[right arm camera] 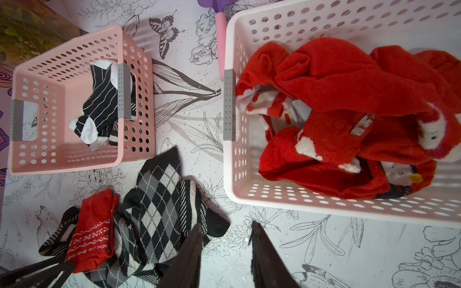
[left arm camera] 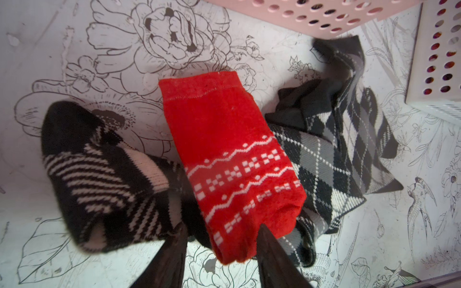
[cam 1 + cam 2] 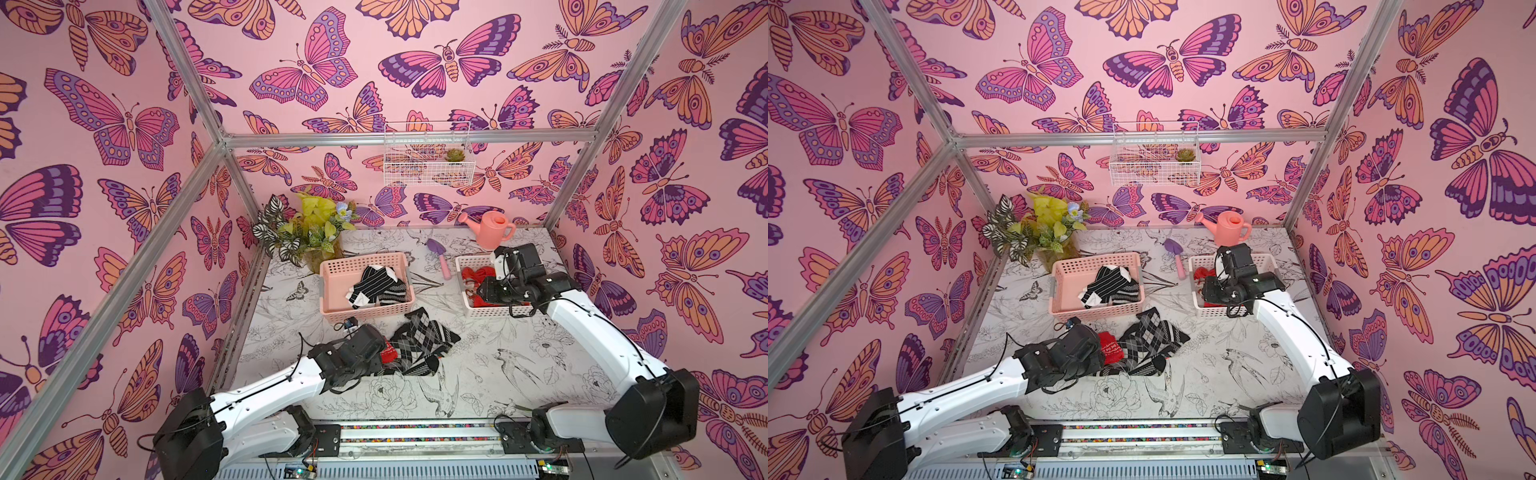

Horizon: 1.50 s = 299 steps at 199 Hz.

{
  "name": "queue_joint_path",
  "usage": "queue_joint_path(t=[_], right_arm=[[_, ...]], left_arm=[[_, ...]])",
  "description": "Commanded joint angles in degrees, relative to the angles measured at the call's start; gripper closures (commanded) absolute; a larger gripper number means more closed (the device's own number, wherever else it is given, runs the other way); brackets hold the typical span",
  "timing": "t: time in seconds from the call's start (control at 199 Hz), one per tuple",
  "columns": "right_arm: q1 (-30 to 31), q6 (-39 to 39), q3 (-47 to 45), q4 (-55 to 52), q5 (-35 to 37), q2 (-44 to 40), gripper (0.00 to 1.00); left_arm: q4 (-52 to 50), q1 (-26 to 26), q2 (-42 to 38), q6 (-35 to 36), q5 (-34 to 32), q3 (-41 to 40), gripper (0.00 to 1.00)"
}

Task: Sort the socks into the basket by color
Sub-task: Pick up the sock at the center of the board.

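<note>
Red sock (image 2: 232,159): on table among black argyle socks (image 2: 324,162). Long axis runs from left gripper (image 2: 222,225) toward pink basket (image 3: 361,316), cuff leading. Left gripper: jaws apart, straddling its near end. Right gripper (image 1: 226,223): spread, empty, by white basket (image 1: 232,174).

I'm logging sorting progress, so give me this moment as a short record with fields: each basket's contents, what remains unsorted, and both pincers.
pink basket: black-and-white striped socks inside
white basket: red socks inside
unsorted pile: one red sock lying over argyle socks and a striped sock
left pincer: open, jaws astride the red sock's end
right pincer: open, empty, near the white basket
</note>
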Motion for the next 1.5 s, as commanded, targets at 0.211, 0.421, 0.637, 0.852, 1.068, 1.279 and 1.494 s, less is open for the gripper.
queue_joint_path(t=[0.211, 0.421, 0.637, 0.852, 1.068, 1.279, 1.494], right_arm=[[0.4, -0.6, 0.5, -1.5, 0.3, -0.8, 0.65], [0.4, -0.6, 0.6, -1.5, 0.1, -0.6, 0.65], [0.3, -0.7, 0.9, -1.5, 0.1, -0.5, 0.65], [0.4, -0.9, 1.0, -1.7, 0.4, -0.8, 0.65], [0.4, -1.0, 1.4, -2.1, 0.6, -1.1, 0.65], [0.4, -1.1, 1.7, -2.3, 0.7, -1.6, 0.65], [0.4, -1.2, 1.9, -2.6, 0.7, -2.0, 0.65]], left_arm=[[3.7, 1.6, 0.0, -0.5, 0.4, -2.0, 0.54], [5.6, 1.9, 1.2, -0.1, 1.0, -1.7, 0.56], [6.6, 2.1, 2.5, 0.5, 1.8, -1.8, 0.58], [7.6, 2.3, 3.9, 1.2, 2.5, -1.6, 0.62], [8.1, 2.4, 4.5, 2.1, 2.5, -1.0, 0.75], [8.0, 2.4, 3.6, 3.1, 2.0, -0.4, 0.87], [6.9, 2.4, 3.0, 4.2, 2.5, 1.4, 0.92]])
